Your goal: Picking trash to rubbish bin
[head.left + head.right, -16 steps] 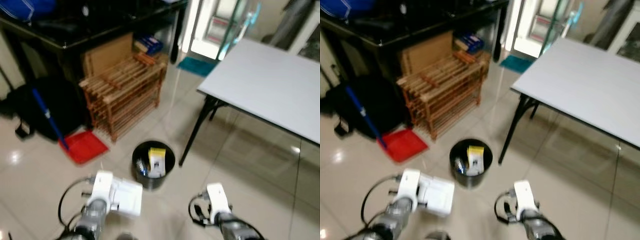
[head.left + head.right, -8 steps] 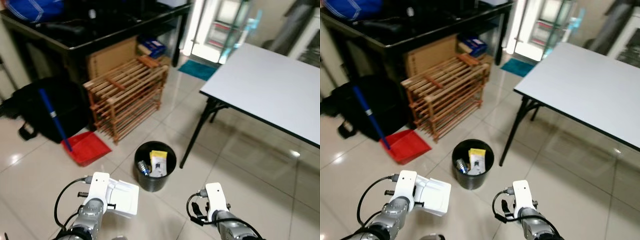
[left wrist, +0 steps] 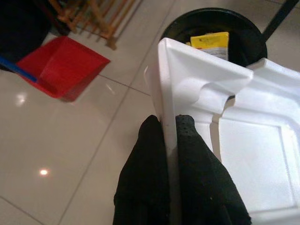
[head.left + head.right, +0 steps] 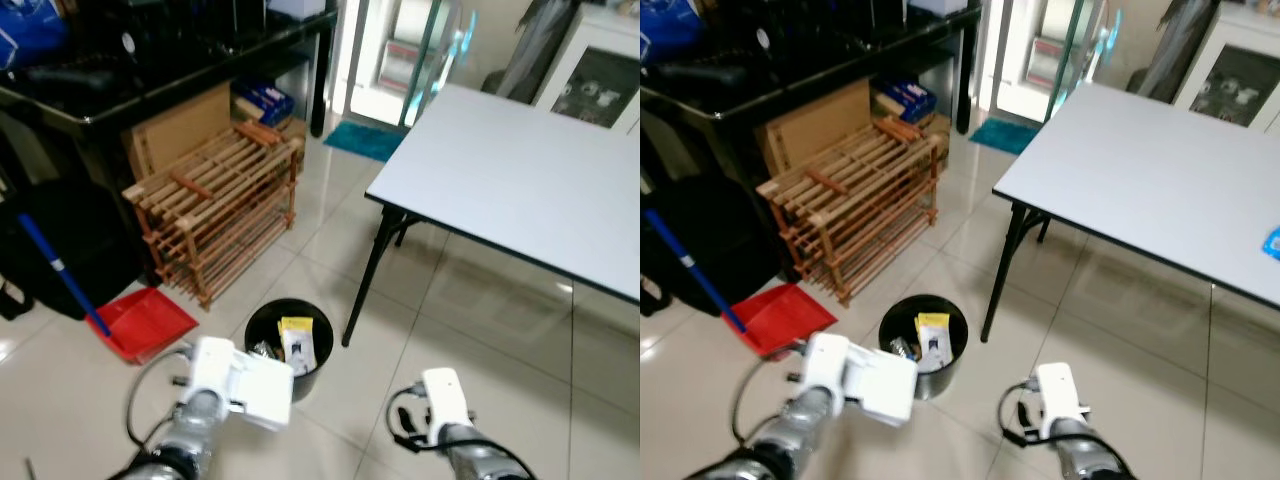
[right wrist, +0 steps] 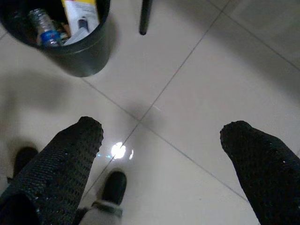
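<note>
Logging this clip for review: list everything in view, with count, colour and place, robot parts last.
Rubbish bin: one, black, on the floor by the table leg, holding a yellow packet and a bottle.
Foam tray: one, white, held just short of the bin.
Dustpan: one, red with a blue handle, left of the bin.
Rack: one, wooden, beside the dark desk.
Table: one, grey, on the right.
Bag: one, black, behind the dustpan.
Left claw: pinching the tray's rim.
Right claw: open above the floor.
</note>
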Tool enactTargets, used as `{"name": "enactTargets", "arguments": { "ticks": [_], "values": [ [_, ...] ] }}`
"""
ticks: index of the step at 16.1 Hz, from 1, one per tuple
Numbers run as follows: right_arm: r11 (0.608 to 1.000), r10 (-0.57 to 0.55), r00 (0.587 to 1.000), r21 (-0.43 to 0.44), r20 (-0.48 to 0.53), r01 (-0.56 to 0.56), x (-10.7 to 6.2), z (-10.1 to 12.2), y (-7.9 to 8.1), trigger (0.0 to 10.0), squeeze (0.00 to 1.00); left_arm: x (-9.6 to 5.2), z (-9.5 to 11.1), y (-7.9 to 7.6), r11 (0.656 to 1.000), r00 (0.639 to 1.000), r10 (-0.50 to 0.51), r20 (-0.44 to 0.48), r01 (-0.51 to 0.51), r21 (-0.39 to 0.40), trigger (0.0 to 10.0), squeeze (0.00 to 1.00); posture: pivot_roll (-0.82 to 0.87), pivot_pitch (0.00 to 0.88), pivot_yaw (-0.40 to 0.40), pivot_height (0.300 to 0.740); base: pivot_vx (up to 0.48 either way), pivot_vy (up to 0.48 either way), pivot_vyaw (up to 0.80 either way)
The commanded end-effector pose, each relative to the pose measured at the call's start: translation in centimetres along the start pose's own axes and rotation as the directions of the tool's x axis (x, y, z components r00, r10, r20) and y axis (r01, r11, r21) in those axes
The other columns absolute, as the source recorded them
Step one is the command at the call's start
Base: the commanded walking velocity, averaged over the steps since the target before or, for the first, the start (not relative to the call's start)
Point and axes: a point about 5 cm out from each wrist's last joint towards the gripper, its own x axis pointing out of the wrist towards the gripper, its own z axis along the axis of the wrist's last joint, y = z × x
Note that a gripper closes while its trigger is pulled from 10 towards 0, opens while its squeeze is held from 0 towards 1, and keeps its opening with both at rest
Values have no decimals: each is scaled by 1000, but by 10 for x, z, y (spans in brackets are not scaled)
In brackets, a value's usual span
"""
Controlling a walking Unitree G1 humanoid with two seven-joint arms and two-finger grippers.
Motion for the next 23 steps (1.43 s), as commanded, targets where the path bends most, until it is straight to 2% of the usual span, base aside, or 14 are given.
{"name": "enactTargets", "arguments": {
  "ticks": [1,15,17,23],
  "values": [
    [1000,23,999,3,33,-23,2,9,10,10000,0,0,-5,14,999,999,40,-18,-40,13,10000,0,31,46,-92,740,360,0,0],
    [999,37,999,-7,26,-37,3,8,13,10000,0,0,-6,14,999,999,34,-26,-33,25,10000,0,32,48,-90,740,364,0,0],
    [999,44,999,-1,25,-44,3,8,14,10000,0,-1,-6,14,999,999,32,-28,-31,27,10000,0,31,48,-89,740,362,0,-800],
    [999,40,998,-2,38,-40,3,10,14,10000,0,-1,-7,13,999,999,28,-30,-27,31,10000,0,32,50,-90,740,359,0,0]
  ]
}}
